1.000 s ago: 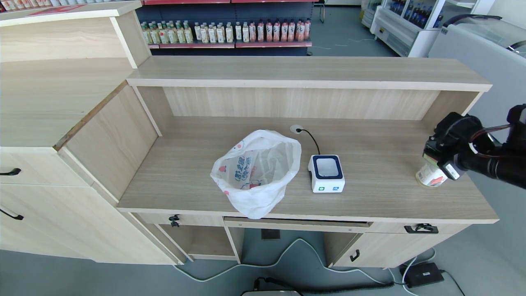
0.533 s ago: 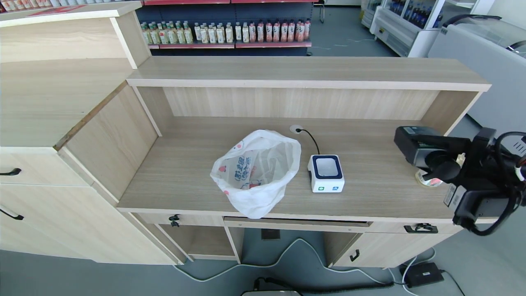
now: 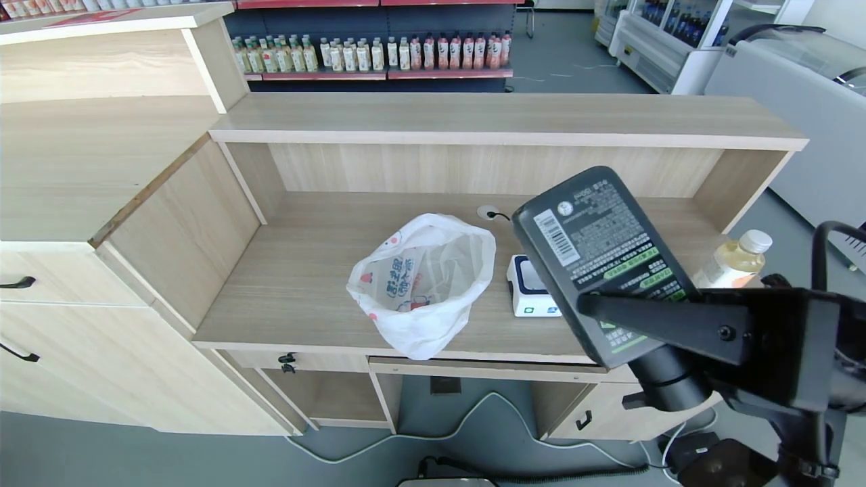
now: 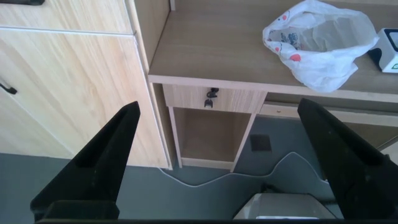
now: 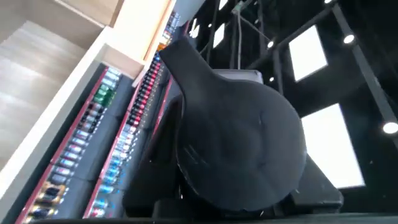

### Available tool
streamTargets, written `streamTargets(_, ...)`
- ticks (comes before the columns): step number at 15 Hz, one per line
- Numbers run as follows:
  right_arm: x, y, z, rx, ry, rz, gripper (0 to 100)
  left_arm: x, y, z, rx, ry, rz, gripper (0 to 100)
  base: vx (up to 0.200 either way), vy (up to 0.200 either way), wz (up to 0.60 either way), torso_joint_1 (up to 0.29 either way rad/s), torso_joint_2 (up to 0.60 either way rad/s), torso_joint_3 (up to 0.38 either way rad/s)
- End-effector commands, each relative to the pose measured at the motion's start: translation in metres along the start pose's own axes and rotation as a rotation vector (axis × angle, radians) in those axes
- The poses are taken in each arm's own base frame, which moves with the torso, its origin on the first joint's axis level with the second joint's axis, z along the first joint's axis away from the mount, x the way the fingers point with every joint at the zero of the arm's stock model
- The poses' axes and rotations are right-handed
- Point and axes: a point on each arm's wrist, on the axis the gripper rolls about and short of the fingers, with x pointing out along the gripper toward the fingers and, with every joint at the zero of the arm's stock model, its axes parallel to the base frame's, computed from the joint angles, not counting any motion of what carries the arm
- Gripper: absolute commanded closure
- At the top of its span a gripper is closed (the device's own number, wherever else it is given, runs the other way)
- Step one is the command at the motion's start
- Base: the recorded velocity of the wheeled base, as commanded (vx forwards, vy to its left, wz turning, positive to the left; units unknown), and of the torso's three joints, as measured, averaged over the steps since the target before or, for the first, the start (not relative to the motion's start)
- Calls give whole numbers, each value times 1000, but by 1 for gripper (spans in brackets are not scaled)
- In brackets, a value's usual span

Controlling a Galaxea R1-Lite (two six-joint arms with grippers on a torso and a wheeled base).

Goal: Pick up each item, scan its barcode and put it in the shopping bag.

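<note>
1. Where the right gripper (image 3: 612, 325) clamps its lower end between narrow-set fingers, a flat, dark, glossy pack (image 3: 595, 237) with rounded corners tilts in the air, white barcode label facing up.
2. The scanner (image 3: 531, 301), a small white box with a dark blue frame, sits partly hidden behind the pack on the pale wood-grain counter (image 3: 304, 284).
3. Just beside the scanner lies the shopping bag (image 3: 419, 284), thin crinkled white plastic, mouth open.
4. A clear, white-capped bottle (image 3: 731, 262) of yellowish liquid stands at the counter's right end.
5. The left gripper (image 4: 217, 112) hangs before the counter's front, black wedge-shaped fingers (image 4: 99, 168) spread wide, empty.
</note>
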Motion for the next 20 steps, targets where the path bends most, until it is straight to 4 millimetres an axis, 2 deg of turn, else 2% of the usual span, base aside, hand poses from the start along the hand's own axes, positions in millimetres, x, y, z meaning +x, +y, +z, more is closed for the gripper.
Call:
streamTargets(1, 3, -3, 6, -14, -51, -59, 100, 0, 0, 0, -1, -1, 1, 0, 0, 0, 0, 0, 0, 0)
streamTargets(9, 5, -21, 8, -47, -97, -177, 100, 0, 0, 0, -1, -1, 1, 0, 0, 0, 0, 0, 0, 0)
streamTargets(16, 9, -26, 14, 48, -148, -223, 100, 0, 0, 0, -1, -1, 1, 0, 0, 0, 0, 0, 0, 0)
streamTargets(20, 9, -22, 21, 106, -193, -186, 100, 0, 0, 0, 0, -1, 1, 0, 0, 0, 0, 0, 0, 0)
